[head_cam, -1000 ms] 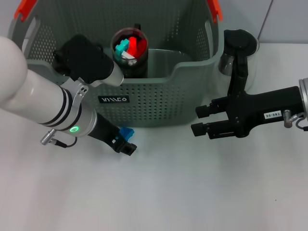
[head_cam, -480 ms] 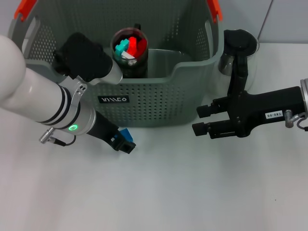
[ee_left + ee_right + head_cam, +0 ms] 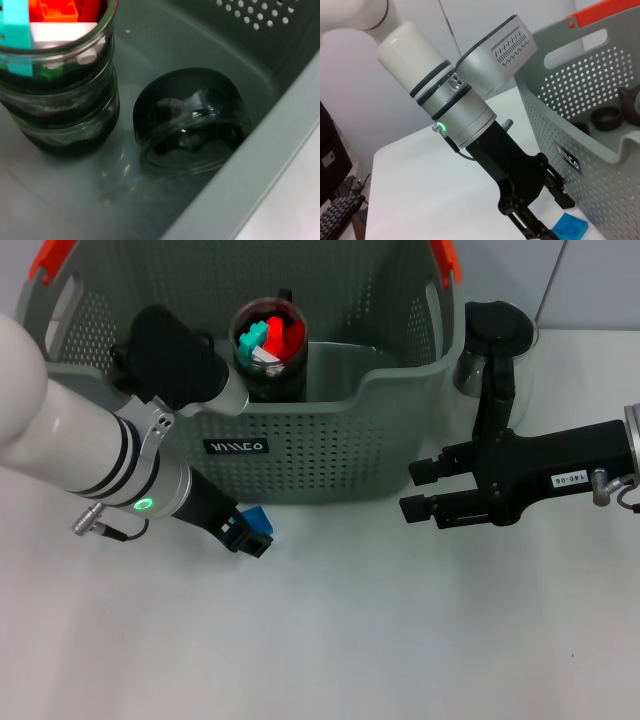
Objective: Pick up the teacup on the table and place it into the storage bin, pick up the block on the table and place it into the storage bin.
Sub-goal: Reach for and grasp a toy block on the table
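Left gripper [image 3: 252, 536] low at the table [image 3: 330, 640], just in front of the storage bin [image 3: 330, 455], close under its black label [image 3: 236, 447]. Blue block [image 3: 259, 519] sits at the gripper tips, on the white table right beside the bin's front wall; head view shows block touching or nearly touching the tips. Right wrist view shows the same block [image 3: 571, 226] lying flat on the table just off the left gripper's fingers [image 3: 540, 231], not clearly clamped. Those fingers are partly open.

Inside the bin: glass jar [image 3: 270, 348] standing upright, filled with red, teal and white pieces. Left wrist view shows the jar [image 3: 60, 85] next to a dark glass teacup [image 3: 192, 122] lying tilted on the bin floor, near the jar, just apart or barely touching, can't tell.

Right gripper [image 3: 418, 490] hovers above the table to the right of the bin, fingers spread apart, nothing between them. Clear round glass object [image 3: 497, 340] stands behind the right arm, just outside the bin's right wall.
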You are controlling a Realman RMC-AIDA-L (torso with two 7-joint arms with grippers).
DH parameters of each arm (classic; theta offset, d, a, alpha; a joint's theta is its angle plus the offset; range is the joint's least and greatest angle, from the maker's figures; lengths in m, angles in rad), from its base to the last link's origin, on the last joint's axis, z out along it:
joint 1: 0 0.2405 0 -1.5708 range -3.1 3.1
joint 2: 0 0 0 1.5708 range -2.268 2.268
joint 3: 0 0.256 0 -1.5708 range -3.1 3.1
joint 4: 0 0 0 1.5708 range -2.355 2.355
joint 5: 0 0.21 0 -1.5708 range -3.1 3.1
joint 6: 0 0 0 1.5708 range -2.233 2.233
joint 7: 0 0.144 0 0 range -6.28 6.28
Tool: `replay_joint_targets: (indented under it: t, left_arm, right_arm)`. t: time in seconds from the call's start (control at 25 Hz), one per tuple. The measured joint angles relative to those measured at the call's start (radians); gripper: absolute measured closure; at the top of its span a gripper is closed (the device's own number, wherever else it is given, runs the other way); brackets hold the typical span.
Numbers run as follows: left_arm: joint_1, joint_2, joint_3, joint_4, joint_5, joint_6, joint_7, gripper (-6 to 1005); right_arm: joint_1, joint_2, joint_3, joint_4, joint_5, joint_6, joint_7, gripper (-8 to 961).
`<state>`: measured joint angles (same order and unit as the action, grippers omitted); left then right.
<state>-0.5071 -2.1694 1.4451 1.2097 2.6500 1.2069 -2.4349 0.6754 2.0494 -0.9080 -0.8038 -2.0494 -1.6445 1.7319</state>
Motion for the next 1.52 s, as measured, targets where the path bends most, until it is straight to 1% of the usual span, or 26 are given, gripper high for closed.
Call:
replay_joint_targets:
  t: [0.28, 0.8, 1.52]
  left_arm:
    - [0.002, -0.001, 0.003, -0.005, 0.013, -0.005, 0.001, 340]
    - [-0.002, -0.003, 0.033, -0.001, 0.009, 0.034, 0.003, 347]
    - [-0.002, -0.003, 0.021, -0.007, 0.006, -0.008, -0.028, 356]
  right_arm:
    - [0.000, 0.000, -0.001, 0.000, 0.000, -0.001, 0.000, 344]
    - [-0.002, -0.002, 0.000, 0.000, 0.000, -0.001, 0.000, 344]
    - [-0.003, -0.002, 0.000, 0.000, 0.000, -0.001, -0.001, 344]
